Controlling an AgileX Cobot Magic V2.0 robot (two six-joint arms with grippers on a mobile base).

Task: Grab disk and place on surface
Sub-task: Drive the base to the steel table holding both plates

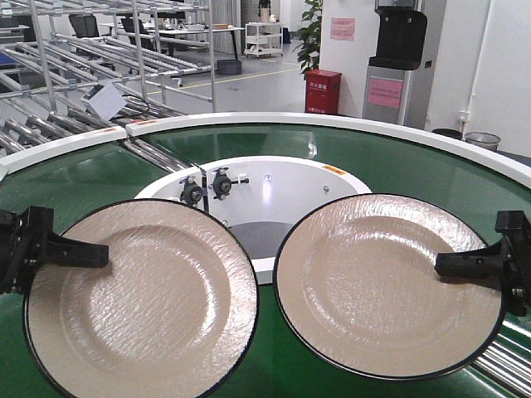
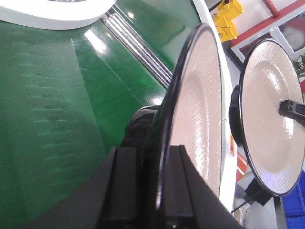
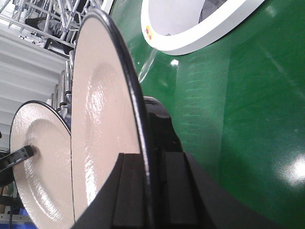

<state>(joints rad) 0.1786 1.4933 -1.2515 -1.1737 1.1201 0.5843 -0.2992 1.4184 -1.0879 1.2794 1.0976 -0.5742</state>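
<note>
Item 1, left gripper: closed on the left disk at its 9 o'clock rim. My left wrist view shows both jaws pressed flat against the black edge with no gap. I judge the edge grip leaves the underside free to meet a flat top.

Item 2, left disk: cream face, black rim, tilted toward the front camera. It hangs over the green conveyor belt and does not rest on it.

Item 3, white hub: at 12 o'clock between the 2 disks, inside the belt ring.

Item 4, right disk: same make and tilt, just beside the left one, rims apart. I judge the outward grips keep the 2 arms from crowding each other.

Item 5, right gripper: clamped on the right disk at its 3 o'clock rim. My right wrist view confirms a full pinch.

Item 6, surface: I can see the flat green belt in every view. Both disks are grabbed; placing is not yet done.
</note>
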